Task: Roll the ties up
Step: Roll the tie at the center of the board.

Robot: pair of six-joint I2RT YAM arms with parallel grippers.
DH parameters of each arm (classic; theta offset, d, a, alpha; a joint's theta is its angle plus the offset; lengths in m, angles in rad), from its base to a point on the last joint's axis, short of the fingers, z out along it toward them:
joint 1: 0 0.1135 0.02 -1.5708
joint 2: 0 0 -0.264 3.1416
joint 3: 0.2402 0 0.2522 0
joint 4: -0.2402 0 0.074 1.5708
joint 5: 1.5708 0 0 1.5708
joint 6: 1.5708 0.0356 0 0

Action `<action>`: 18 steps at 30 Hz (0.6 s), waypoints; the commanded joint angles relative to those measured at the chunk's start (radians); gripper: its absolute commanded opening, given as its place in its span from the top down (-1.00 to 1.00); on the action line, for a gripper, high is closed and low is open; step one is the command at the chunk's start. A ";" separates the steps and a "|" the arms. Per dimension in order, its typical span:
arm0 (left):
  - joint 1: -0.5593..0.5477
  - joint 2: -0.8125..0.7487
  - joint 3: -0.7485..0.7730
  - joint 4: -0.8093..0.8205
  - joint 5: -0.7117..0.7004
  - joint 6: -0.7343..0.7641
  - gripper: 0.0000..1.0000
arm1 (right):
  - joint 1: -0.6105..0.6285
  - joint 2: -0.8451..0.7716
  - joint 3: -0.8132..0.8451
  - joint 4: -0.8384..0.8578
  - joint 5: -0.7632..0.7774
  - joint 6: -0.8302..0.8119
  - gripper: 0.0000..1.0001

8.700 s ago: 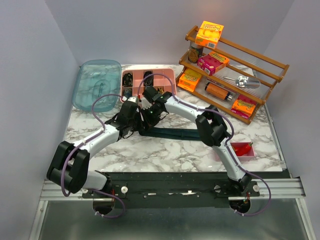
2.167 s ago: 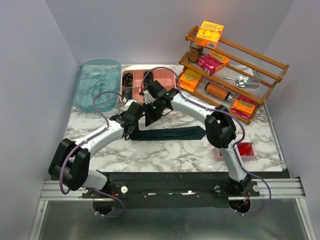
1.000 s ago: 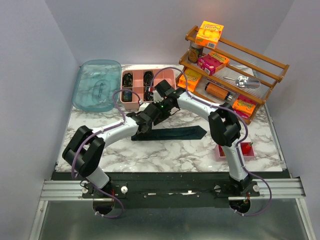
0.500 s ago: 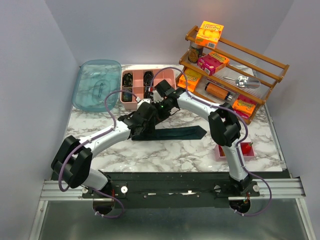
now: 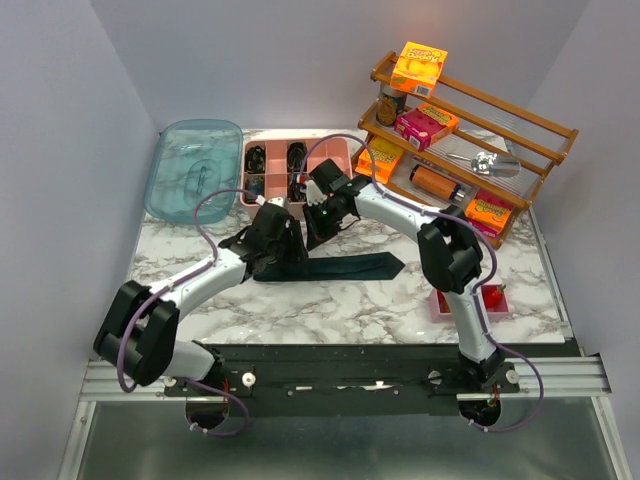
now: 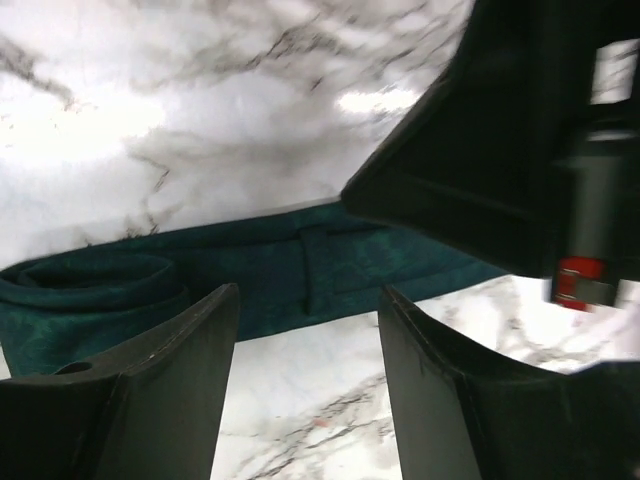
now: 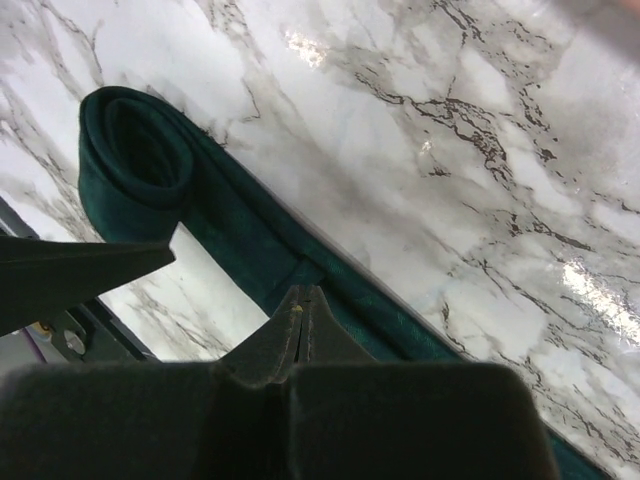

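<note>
Over the tie (image 6: 250, 270) (one end coiled) the left end effector (image 6: 305, 295) hangs released, the right end effector (image 7: 302, 295) clenched.

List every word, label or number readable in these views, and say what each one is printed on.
No text can be read in any view.
Orange box on top of the wooden rack: print too small to read.
Pink box: print too small to read.
Yellow-orange packet: blurred.
Red tag in the left wrist view: no legible characters.
</note>
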 commanded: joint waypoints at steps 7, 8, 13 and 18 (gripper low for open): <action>0.245 -0.191 -0.111 0.045 0.173 -0.001 -0.48 | 0.055 -0.041 0.069 -0.005 -0.077 -0.012 0.97; 0.264 -0.204 -0.119 0.023 0.175 0.002 -0.51 | 0.063 -0.033 0.081 -0.009 -0.082 -0.008 0.98; 0.420 -0.241 -0.203 0.020 0.246 -0.007 -0.63 | 0.129 0.040 0.173 -0.031 -0.111 -0.007 0.98; 0.514 -0.273 -0.272 0.071 0.346 -0.024 -0.64 | 0.166 0.120 0.256 -0.044 -0.127 -0.001 0.98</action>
